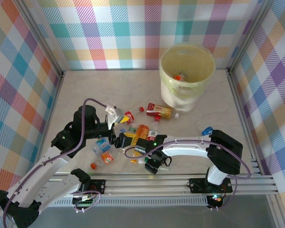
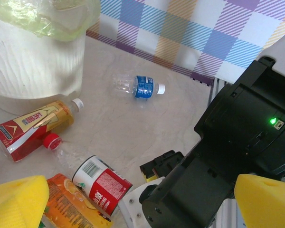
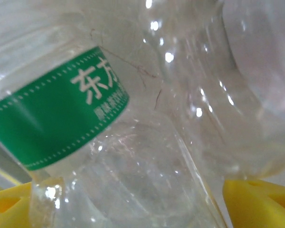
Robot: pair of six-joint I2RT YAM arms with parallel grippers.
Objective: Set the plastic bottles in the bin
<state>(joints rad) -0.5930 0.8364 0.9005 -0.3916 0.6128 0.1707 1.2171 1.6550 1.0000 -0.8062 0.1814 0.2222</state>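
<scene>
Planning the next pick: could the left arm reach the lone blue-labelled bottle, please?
Probably not: the blue-labelled bottle lies far off beside the right arm, other bottles between it and the left gripper.

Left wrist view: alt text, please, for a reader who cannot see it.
On a pale table lie a blue-labelled bottle alone mid-frame, a red-and-gold bottle beside the bin, and a red-labelled bottle nearer. The right arm, black, covers the lower right; yellow fingertips of the left hand stand wide apart at the bottom corners.
</scene>
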